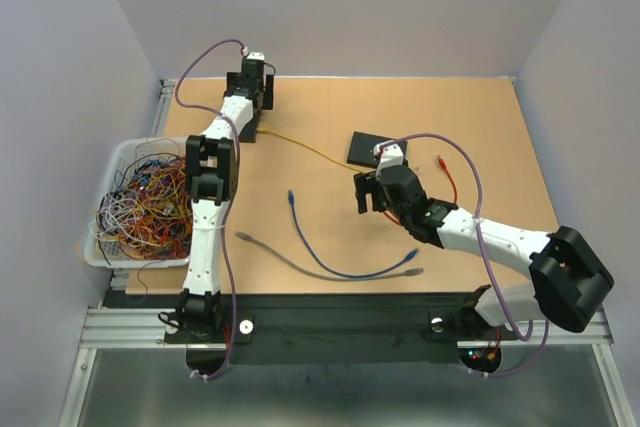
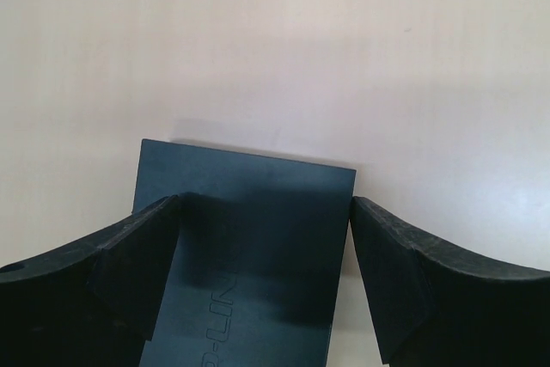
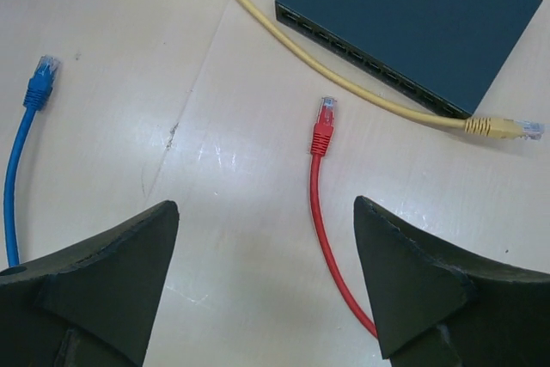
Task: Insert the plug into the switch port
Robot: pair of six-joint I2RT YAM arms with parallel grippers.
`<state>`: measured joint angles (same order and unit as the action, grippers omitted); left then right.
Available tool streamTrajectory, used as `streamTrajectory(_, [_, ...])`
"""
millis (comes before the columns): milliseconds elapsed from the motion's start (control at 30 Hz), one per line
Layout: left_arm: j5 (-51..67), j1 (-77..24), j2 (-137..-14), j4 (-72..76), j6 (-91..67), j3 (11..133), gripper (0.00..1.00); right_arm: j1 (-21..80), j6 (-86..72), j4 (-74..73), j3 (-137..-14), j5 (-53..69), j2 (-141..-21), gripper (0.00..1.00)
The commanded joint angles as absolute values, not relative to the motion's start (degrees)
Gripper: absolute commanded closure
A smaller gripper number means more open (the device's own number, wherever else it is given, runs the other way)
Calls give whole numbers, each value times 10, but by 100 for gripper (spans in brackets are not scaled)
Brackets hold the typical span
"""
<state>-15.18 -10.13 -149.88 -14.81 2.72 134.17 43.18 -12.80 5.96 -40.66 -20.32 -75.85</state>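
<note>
Top external view gives us the nearest things first. Behind the right pincer (image 1: 366,197), toward the arm bases, a grey cable (image 1: 290,260) and a blue cable (image 1: 312,247) lie loose on the wooden table (image 1: 480,117). Far off to the pincer's left, a white bin (image 1: 97,252) holds a tangle of coloured wires (image 1: 140,202) beside the left arm (image 1: 205,237).

From the right wrist we see that pincer released: its two dark fingers (image 3: 112,290) stand wide apart above the table and hold nothing. A red cable (image 3: 320,204) comes out from under the right-hand finger and ends in a red plug (image 3: 324,118) just ahead of the gap. The blue plug (image 3: 40,75) lies well off beyond the left-hand finger. Farther ahead and to the right, the dark network switch (image 3: 421,15) lies flat on the table, its row of ports (image 3: 369,62) facing the pincer. A yellow cable (image 3: 292,49) runs just beside that port face. Its yellow plug (image 3: 505,129) rests on the table past the switch's corner, outside the ports.

Farthest off, the left pincer (image 2: 265,199) is likewise spread open. It straddles a dark flat box (image 2: 249,212) lying on the table. Bare table shows between the box and the right-hand finger. The left-hand finger overlaps the box's edge, and we cannot tell whether it touches.
</note>
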Motion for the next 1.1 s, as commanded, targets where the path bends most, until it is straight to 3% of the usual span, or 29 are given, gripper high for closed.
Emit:
streamTrajectory(0, [-192,-97,-1366,-94,13,1254,7,429,-134,72,-437,-196,-765,12])
streamTrajectory(267, [-219,-100,-1254,-109,-39,1205,6,429,-131,67,-455,-241,-742,9])
streamTrajectory(433, [-209,-126,-1182,-94,-51,1128,5,423,-147,57,-517,-266,-790,7])
streamTrajectory(667, [-93,-208,-1090,-33,-61,994,5,318,-227,8,-592,-229,-874,7])
streamTrajectory(900, [90,-258,-1128,68,-92,917,5,219,-234,5,-607,-135,-922,6])
streamTrajectory(1067, [145,-279,-1198,80,-95,952,5,186,-234,5,-639,-117,-978,6])
